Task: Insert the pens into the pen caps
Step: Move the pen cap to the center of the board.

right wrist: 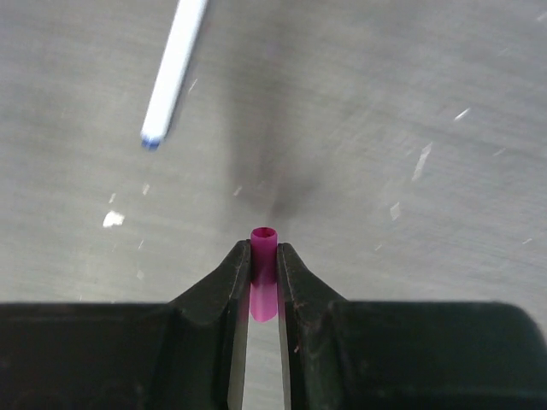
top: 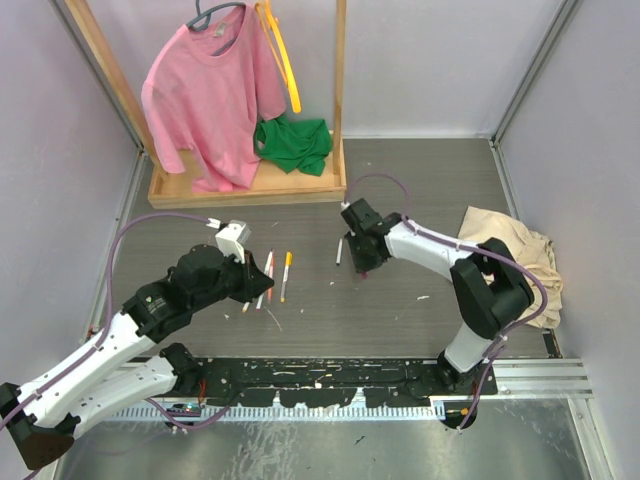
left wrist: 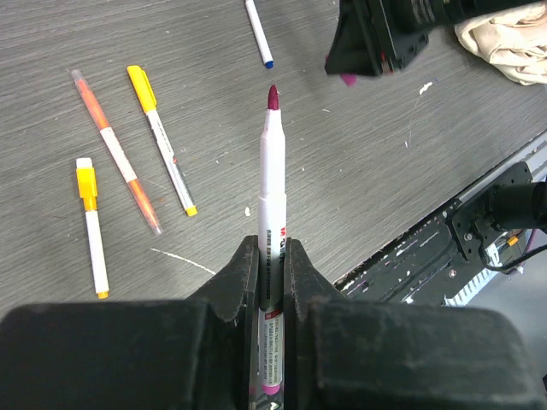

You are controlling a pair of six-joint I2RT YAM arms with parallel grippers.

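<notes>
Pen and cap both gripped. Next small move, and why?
Likely ease the left gripper toward the right gripper, lining the pen's magenta tip up with the cap's mouth. The pen is clamped tip-out, the magenta cap is pinched with its open end outward, and a gap separates them.

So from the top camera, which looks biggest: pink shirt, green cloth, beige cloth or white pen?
1. pink shirt
2. beige cloth
3. green cloth
4. white pen, smallest
</notes>
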